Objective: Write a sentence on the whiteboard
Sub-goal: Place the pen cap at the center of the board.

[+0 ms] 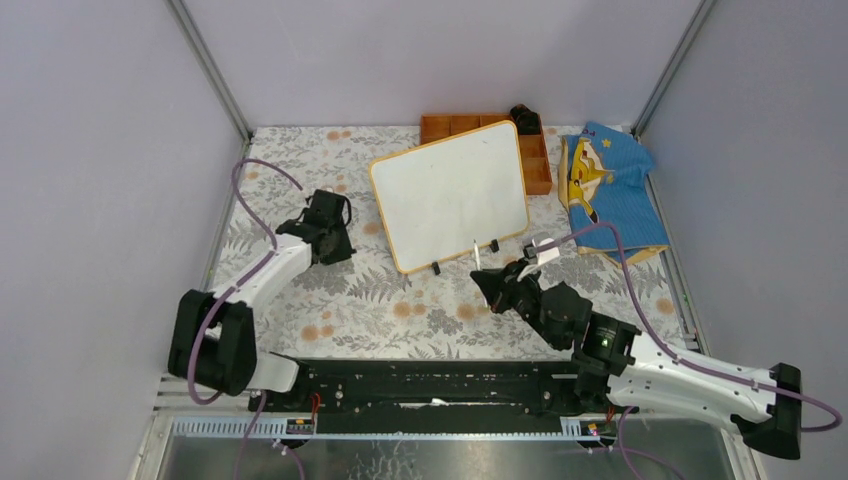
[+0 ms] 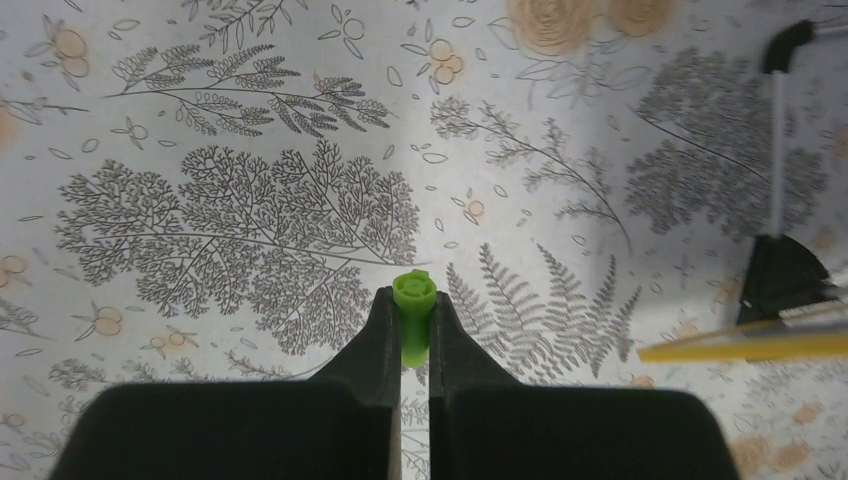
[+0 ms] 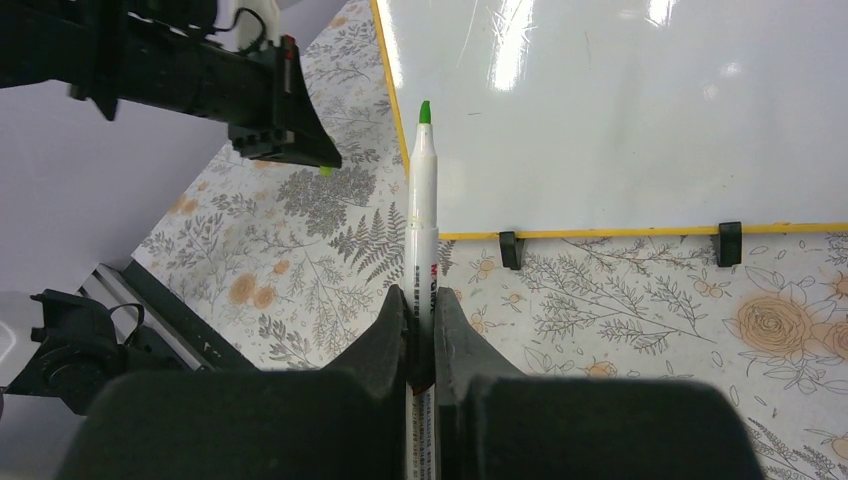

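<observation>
Though near, whiteboard (image 3: pixel 640 110) beyond right fingers (image 3: pixel 385 335)

The whiteboard (image 1: pixel 452 195) hides much of the orange tray (image 1: pixel 540 172) behind it.

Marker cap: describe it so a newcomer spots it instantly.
Left of the white, orange-framed whiteboard on the floral table hangs the left gripper. Pinched between its black fingers is a small bright-green plastic marker cap, stubby and round, unlike the long white green-tipped marker in the right gripper.
</observation>
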{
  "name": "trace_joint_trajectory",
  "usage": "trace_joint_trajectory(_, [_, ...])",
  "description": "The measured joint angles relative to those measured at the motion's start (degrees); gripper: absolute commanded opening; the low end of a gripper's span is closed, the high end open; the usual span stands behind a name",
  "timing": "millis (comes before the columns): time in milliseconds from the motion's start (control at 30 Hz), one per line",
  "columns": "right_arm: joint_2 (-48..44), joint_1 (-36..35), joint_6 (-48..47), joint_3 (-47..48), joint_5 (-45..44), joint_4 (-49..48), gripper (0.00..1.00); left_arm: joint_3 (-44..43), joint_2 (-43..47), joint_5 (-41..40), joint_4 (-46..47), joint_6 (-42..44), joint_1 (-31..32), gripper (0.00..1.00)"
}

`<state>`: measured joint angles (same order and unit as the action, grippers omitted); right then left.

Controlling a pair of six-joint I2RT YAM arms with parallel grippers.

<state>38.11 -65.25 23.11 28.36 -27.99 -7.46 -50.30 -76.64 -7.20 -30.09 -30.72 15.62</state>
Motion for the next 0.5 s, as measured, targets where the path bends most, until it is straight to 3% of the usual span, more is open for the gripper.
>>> trace_joint_trajectory(167, [-1.9,0.0,-0.02,-0.09,0.07,1.18,0.0,-0.59,-8.0,0.57,1.97,-1.29,-0.9,0.0])
trace_joint_trajectory(500, [-3.19,0.0,-0.39,-0.11,0.0,2.43,0.0,-0.57,-11.13,0.68,4.5,-1.73,-1.01,0.03])
